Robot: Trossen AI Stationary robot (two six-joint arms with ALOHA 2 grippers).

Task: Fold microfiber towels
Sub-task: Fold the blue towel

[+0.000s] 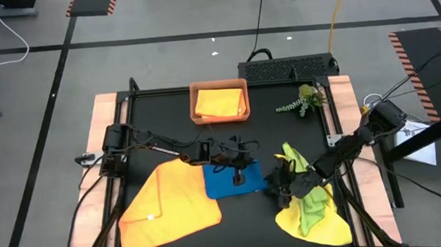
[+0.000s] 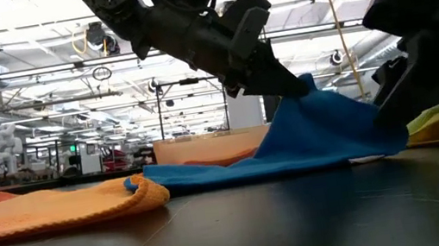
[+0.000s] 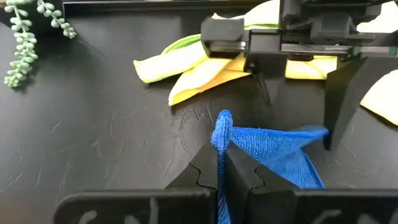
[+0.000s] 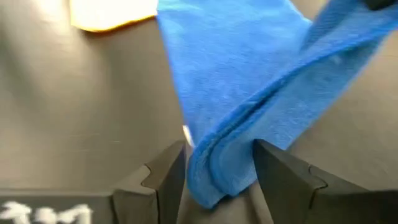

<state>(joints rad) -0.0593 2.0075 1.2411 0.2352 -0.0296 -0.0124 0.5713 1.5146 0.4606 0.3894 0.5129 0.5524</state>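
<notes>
A blue towel (image 1: 223, 182) lies at the table's middle, its right part raised into a ridge (image 2: 324, 120). My left gripper (image 3: 222, 155) is shut on that raised part. My right gripper (image 4: 217, 165) comes from the right and stands open, one finger on each side of the blue towel's folded edge (image 4: 217, 177). An orange towel (image 1: 168, 210) lies spread flat at the near left. A yellow towel (image 1: 323, 226) with a lime green towel (image 1: 313, 199) on top of it lies crumpled at the near right. Another yellow towel (image 1: 219, 101) sits in the tray (image 1: 195, 117). My left gripper pinches a raised fold of the blue towel (image 3: 222, 124) between its two fingers, coming from the table's left and slanting down. The fold stands lifted above the table, while the towel's left part (image 2: 201, 174) rests on the table. My right gripper's fingers (image 4: 277, 174) flank the towel's doubled edge; I cannot tell whether they touch it.
The orange-brown tray stands at the far middle, with a green plant sprig (image 1: 301, 101) to its right. The orange towel's edge (image 2: 147, 190) lies close beside the blue towel. Bare black tabletop (image 1: 162, 136) shows at the far left.
</notes>
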